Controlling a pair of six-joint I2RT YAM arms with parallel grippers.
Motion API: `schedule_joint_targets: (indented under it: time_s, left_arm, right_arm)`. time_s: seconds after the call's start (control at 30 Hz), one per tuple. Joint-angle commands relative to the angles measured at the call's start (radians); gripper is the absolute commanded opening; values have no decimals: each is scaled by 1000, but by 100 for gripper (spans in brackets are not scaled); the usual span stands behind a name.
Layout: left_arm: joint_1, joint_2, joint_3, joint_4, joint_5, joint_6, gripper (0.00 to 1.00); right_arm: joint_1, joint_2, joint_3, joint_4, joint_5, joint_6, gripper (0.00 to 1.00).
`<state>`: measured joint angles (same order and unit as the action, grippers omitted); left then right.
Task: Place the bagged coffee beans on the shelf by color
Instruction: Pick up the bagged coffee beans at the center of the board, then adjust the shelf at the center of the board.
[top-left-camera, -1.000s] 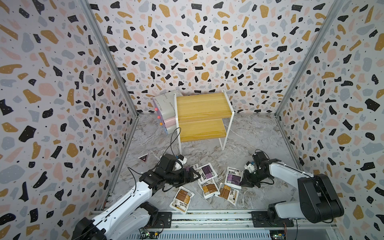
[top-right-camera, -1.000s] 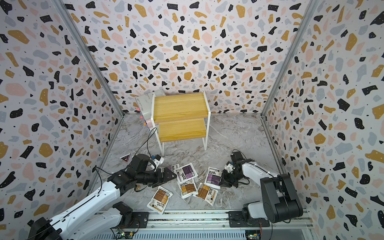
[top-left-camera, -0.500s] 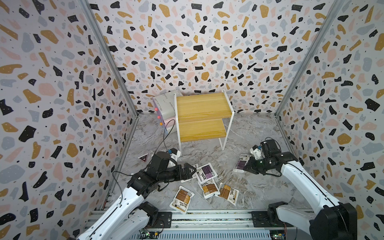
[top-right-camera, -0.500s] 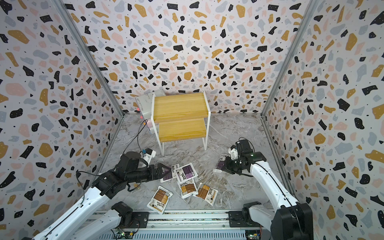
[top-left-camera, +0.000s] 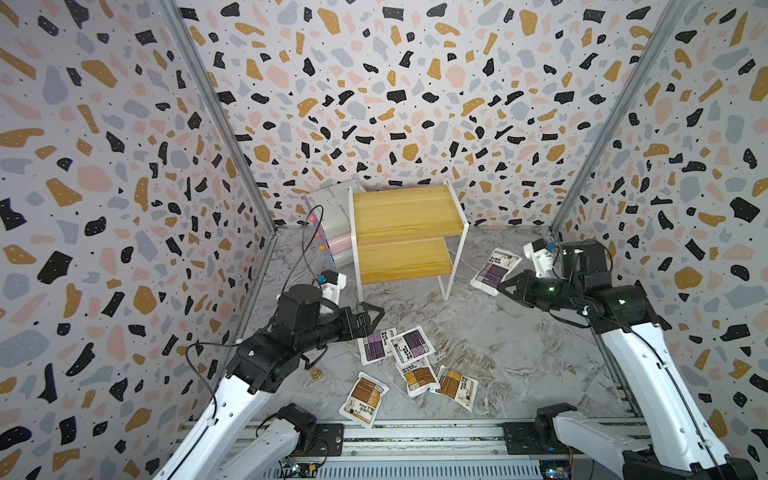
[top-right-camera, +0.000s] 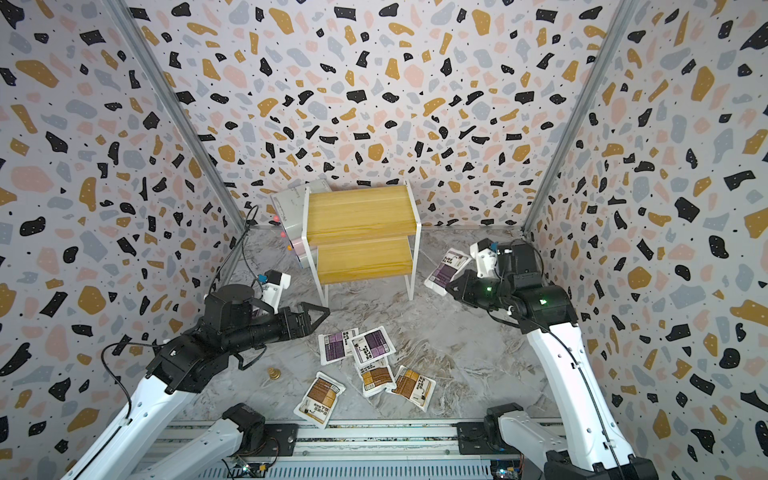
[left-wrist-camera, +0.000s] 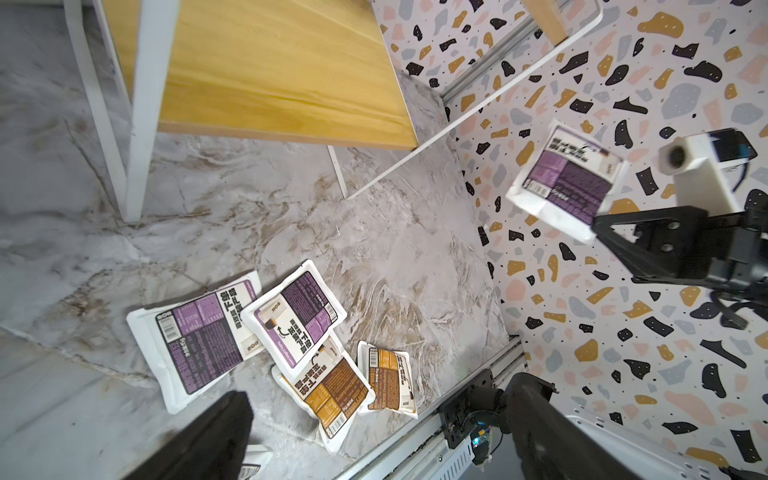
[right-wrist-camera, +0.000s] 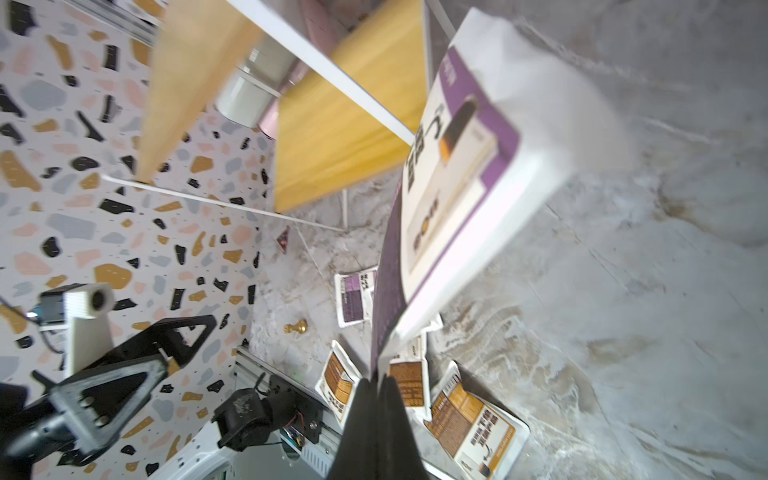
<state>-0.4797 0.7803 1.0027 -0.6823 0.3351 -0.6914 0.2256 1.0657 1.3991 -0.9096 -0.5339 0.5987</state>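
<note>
The held purple pouch (top-left-camera: 496, 269) is up off the desk (top-left-camera: 519, 353), and the right gripper (top-left-camera: 503, 286) has it clamped by its lower edge. In the right wrist view the fingers (right-wrist-camera: 376, 407) are pressed tight on the bag. It hangs tilted at 3 o'clock from the shelf (top-left-camera: 405, 216), near the white front leg and clear of both yellow boards.

The shelf itself stands at 12 o'clock on the desk, back by the wall.

At 6 o'clock from the shelf, five more bags lie flat in a loose cluster. The right purple pouch (top-left-camera: 411, 345) lies over the edge of the left purple pouch (top-left-camera: 374, 348) and over the top of the middle brown pouch (top-left-camera: 419, 376). The right brown pouch (top-left-camera: 456, 386) touches that one at its 3 o'clock. The near brown pouch (top-left-camera: 363, 399) sits just apart at 7 o'clock, by the rail.

The left gripper (top-left-camera: 376, 321) has its jaws spread wide with nothing between them. It hovers at 10 o'clock from the purple pair, over the left one's edge in the top left view.

A small gold pawn-shaped piece (top-left-camera: 316, 374) stands at 9 o'clock from the cluster. The stacked white and pink boxes (top-left-camera: 336, 208) sit at 9 o'clock from the shelf.
</note>
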Motion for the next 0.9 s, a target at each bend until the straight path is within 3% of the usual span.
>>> schedule_joint_targets:
  time_s: [0.0, 0.13, 0.37, 0.53, 0.87]
  left_arm:
    - [14, 10, 61, -47, -24, 42, 100]
    - [32, 15, 94, -51, 5, 40, 100]
    - [84, 72, 164, -100, 7, 85, 100]
    - [89, 128, 209, -122, -58, 124, 99]
    - [76, 319, 316, -113, -278, 252, 89]
  right_arm:
    - [4, 25, 104, 35, -64, 36, 0]
    - [4, 70, 177, 154, -171, 98, 0]
    - [10, 170, 323, 270, -245, 148, 0]
    - [24, 217, 400, 302, -260, 163, 0]
    - [24, 210, 365, 336, -281, 183, 0]
